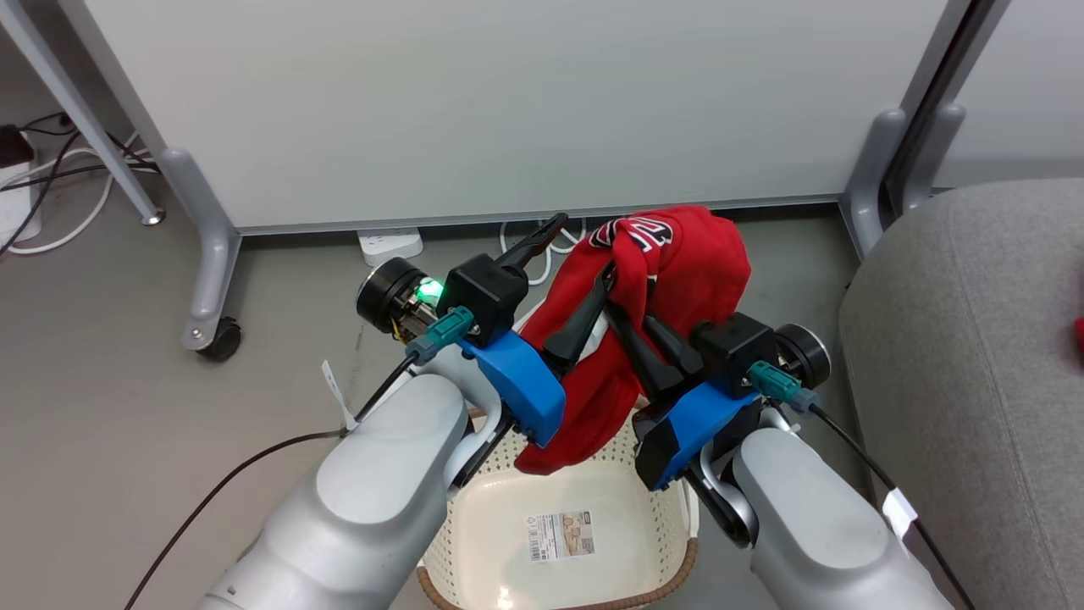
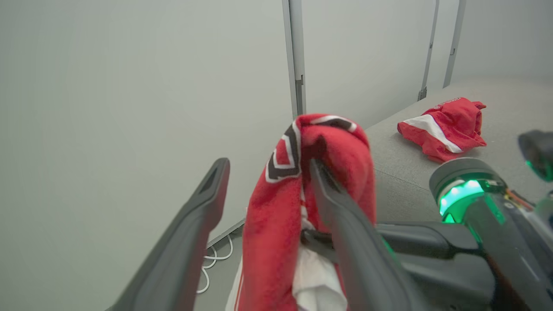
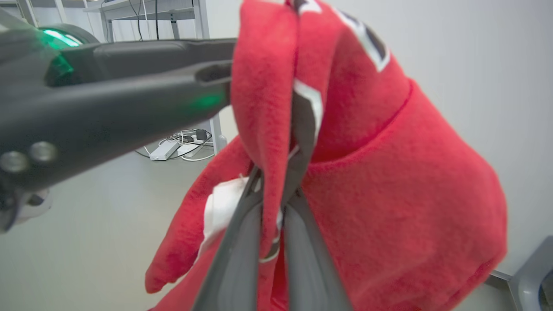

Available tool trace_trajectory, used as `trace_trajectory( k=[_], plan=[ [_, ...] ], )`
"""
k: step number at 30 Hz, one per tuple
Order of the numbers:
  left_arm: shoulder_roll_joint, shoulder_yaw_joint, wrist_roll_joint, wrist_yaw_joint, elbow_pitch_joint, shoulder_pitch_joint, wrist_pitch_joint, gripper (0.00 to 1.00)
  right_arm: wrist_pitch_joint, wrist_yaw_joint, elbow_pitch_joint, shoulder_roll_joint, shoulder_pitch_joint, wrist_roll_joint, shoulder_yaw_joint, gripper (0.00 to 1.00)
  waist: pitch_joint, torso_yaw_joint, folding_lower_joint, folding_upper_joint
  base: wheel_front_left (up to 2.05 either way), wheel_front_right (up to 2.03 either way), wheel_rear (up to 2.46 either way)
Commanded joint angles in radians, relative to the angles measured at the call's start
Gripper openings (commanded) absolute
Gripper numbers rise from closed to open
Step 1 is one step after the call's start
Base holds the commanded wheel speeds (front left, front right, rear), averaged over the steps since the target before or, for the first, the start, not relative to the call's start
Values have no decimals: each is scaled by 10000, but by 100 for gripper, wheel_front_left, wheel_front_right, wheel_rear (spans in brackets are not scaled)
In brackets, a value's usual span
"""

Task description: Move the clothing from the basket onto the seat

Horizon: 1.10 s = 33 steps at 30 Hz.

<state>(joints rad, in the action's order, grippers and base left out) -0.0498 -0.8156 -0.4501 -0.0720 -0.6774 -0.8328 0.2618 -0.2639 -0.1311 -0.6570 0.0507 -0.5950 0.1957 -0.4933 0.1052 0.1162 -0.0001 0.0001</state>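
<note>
Red clothing [image 1: 677, 254] hangs over the basket [image 1: 542, 500] pinched in the right gripper [image 3: 274, 203], left gripper [image 1: 583, 250] gaping wide, so next up is probably swinging it onto the seat [image 1: 974, 339].

A printed sticker [image 1: 560, 535] lies on the basket [image 1: 500, 517] floor, its print too small to read. The black-and-white lettering [image 1: 639, 233] on the clothing [image 1: 694, 263] is folded and illegible.
</note>
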Motion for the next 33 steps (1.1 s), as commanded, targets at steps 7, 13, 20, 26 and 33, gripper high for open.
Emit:
trace_trajectory(
  k=[7, 13, 20, 26, 33],
  plan=[
    [-21, 149, 171, -20, -34, 40, 47, 100, -6, 5, 122, -6, -331, -263, 409, 0, 347, -480, 1, -1, 0, 0, 0],
    [-47, 285, 389, -84, -19, -48, 45, 100, -8, 7, 247, -4, -524, -547, 737, 0, 636, -1034, 1, -1, 0, 0, 0],
    [-117, 431, 573, -150, 69, -64, 41, 100, -8, 5, 383, -4, -682, -993, 1535, 0, 992, -1736, 1, -1, 0, 0, 0],
    [-181, 479, 757, -189, 175, -35, 41, 100, -6, 5, 793, -6, -556, -1165, 2352, 0, 1360, -2361, 1, -1, 0, 0, 0],
    [-209, 396, 942, -249, 252, -76, 41, 100, -8, 5, 1331, -6, -331, -1498, 3216, 0, 1803, -3035, 1, -1, 0, 0, 0]
  ],
)
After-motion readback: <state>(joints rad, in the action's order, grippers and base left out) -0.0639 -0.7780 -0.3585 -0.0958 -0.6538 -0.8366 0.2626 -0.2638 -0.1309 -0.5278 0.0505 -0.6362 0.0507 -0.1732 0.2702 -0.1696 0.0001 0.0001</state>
